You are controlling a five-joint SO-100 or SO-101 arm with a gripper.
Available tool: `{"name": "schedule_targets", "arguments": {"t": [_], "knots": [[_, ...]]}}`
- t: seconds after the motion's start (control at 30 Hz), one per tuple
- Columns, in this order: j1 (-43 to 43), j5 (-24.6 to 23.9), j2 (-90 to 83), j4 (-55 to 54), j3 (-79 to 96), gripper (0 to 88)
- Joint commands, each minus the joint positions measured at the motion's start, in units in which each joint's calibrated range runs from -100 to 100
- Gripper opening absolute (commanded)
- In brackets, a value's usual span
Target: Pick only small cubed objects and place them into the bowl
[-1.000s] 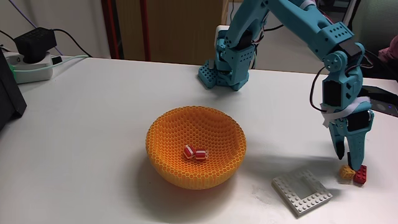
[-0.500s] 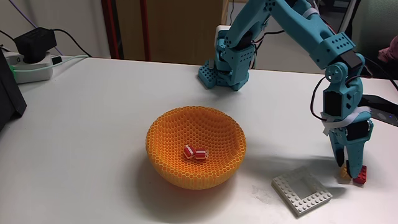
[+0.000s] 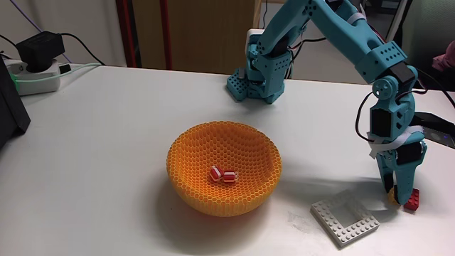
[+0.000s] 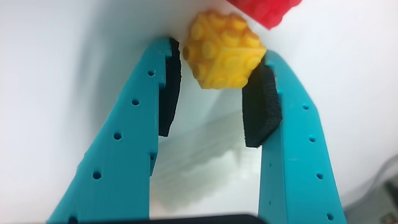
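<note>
The claw (image 4: 216,84) is seen in the wrist view standing open, its two teal fingers spread moderately wide, with the dark foam pads (image 4: 259,109) facing each other across the gap. Nothing is held. The yellow-orange cube (image 4: 222,51) lies at the mouth of that gap, right at the fingertips: one pad appears to touch or nearly touch its right flank, while the other pad is just beside its left corner. Whether firm contact has been made cannot be told. The cube is presented corner-on, turned relative to the pads, so its flat faces are not squared to them; being a cube, it offers no long axis to align with. In the fixed view the claw (image 3: 395,197) is lowered to the table (image 3: 106,142) at the right side, and the cube (image 3: 392,198) is largely hidden behind the fingers.

The cube is studded on every visible face, bright yellow-orange and hard-looking. Just beyond it, touching or nearly so, the red brick (image 4: 264,10) is seen; it is judged that a closing grip could catch or nudge it. The white studded plate (image 3: 345,218) lies near the claw, toward the bowl.

The orange honeycomb bowl (image 3: 192,160) sits well apart to the left in the fixed view, with two red-and-white striped cubes (image 3: 222,175) already resting inside. One cube is thus judged left to gather.
</note>
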Motion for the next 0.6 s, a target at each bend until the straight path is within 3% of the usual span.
{"name": "schedule_targets", "arguments": {"t": [0.0, 0.3, 0.57], "knots": [[-0.48, 0.54, -0.25, -1.1, -3.25, 11.8], [-0.76, 1.56, -0.35, -0.84, -4.41, 3.1], [0.82, 2.64, -13.13, 4.55, 1.76, 4.2]]}}
